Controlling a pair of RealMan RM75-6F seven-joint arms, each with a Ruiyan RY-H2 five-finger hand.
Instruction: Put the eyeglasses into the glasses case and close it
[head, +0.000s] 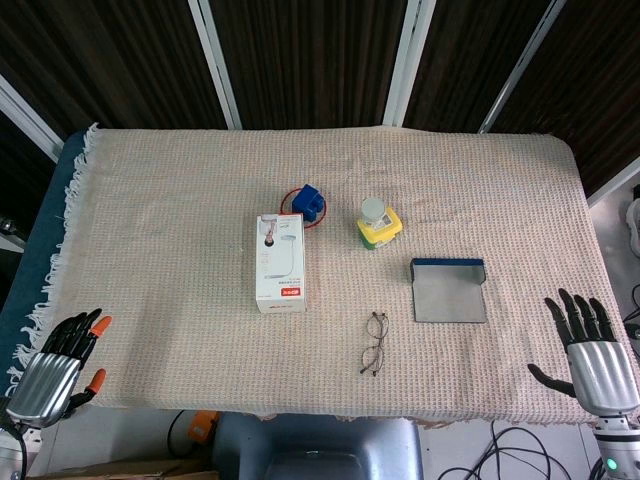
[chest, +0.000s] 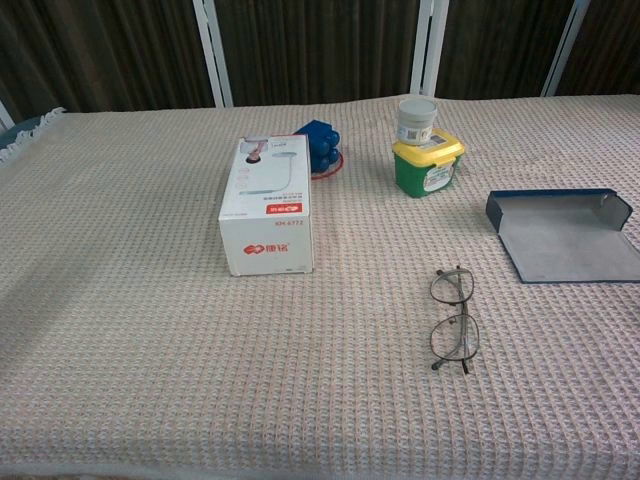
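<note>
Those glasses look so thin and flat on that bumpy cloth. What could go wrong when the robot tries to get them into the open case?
The eyeglasses lie flat on the woven cloth, so big fingers may snag the weave or bend the thin frame. The glasses case lies loose, so it might slide when nudged. Both the right hand and left hand start at the table's edges, a long reach.

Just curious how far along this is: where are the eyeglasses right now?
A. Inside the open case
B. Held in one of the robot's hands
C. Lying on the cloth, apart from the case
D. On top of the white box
C. The eyeglasses lie folded on the cloth, apart from the open glasses case, and both the left hand and right hand are at the table's near corners, holding nothing.
</note>
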